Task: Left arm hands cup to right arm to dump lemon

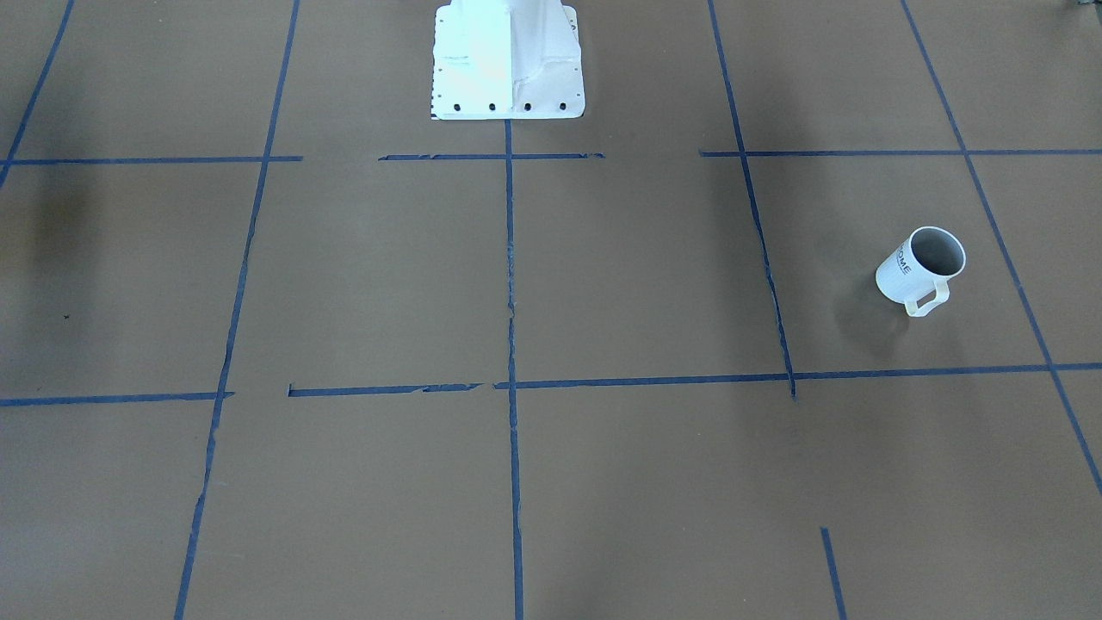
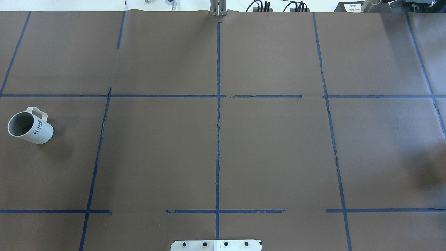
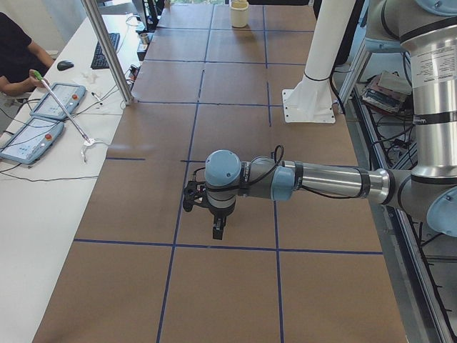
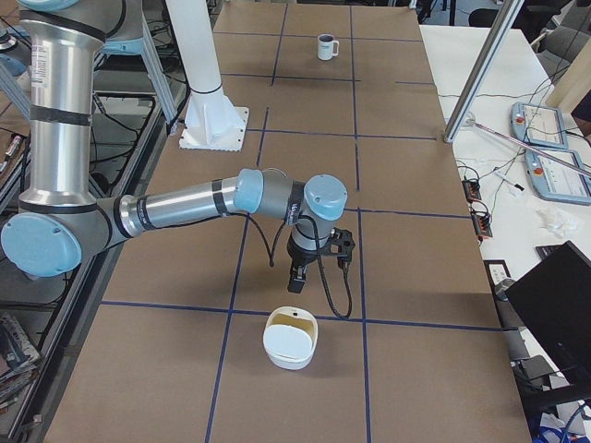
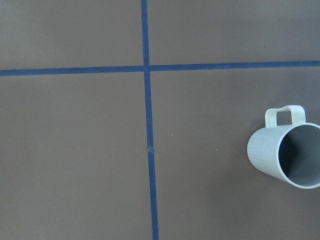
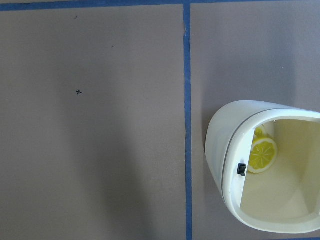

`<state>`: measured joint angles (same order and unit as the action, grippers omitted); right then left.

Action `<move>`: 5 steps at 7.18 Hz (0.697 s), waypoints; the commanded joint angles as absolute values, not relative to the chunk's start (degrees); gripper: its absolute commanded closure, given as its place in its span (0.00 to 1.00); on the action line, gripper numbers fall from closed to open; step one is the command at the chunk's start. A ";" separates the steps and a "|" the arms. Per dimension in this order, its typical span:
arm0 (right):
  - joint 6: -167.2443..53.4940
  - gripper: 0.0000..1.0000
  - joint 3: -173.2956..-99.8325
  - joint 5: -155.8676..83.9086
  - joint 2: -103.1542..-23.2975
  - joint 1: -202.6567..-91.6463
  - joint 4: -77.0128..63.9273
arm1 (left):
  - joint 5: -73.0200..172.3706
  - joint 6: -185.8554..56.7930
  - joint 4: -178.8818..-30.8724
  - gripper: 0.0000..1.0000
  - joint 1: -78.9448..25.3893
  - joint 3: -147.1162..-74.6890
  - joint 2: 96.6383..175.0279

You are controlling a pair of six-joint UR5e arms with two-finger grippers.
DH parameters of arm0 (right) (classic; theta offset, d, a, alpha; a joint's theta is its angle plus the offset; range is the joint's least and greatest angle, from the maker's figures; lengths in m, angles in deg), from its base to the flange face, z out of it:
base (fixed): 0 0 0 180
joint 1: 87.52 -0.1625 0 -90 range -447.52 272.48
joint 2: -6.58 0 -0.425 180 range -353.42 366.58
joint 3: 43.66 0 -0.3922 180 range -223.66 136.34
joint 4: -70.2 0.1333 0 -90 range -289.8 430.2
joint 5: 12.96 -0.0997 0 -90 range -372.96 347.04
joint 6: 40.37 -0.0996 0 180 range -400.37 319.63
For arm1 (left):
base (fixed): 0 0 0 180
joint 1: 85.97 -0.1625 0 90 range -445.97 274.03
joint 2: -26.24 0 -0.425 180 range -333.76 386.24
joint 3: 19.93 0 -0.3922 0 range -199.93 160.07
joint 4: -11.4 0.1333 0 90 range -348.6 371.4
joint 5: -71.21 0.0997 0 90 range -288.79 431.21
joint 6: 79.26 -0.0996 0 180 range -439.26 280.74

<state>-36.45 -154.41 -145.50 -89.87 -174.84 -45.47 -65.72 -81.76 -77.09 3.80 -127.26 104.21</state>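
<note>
The cup [image 1: 921, 271] is a white mug with "HOME" lettering. It stands upright on the brown table at the robot's far left [image 2: 29, 127], far away in the exterior right view [image 4: 326, 46]. Its grey inside [image 5: 300, 157] looks empty. The left arm's gripper [image 3: 216, 227] hangs above the table; I cannot tell if it is open or shut. The right arm's gripper [image 4: 297, 280] hangs just beyond a white bin [image 4: 291, 341]; I cannot tell its state. The lemon [image 6: 262, 152], a yellow slice, lies inside that bin [image 6: 220, 150].
The white robot pedestal [image 1: 508, 60] stands at the table's middle back edge [image 4: 212, 129]. A metal pole [image 4: 480, 69] rises at the operators' side. A person [image 3: 14, 57] sits beside tablets on the side table. Blue tape lines [image 2: 218, 139] grid the table.
</note>
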 commanded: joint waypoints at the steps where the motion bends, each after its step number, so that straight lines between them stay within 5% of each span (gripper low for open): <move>1: -36.42 0.00 -154.93 -145.58 -89.66 -174.80 -45.46 | -65.81 -83.92 -74.11 0.00 4.72 -129.43 102.10; 5: -37.03 0.00 -154.22 -145.67 -90.45 -174.80 -39.92 | -65.20 -83.48 -73.59 0.00 4.38 -130.77 101.21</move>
<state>-36.98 -154.40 -145.67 -90.37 -174.80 -40.37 -65.25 -83.68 -74.03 4.53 -131.04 101.23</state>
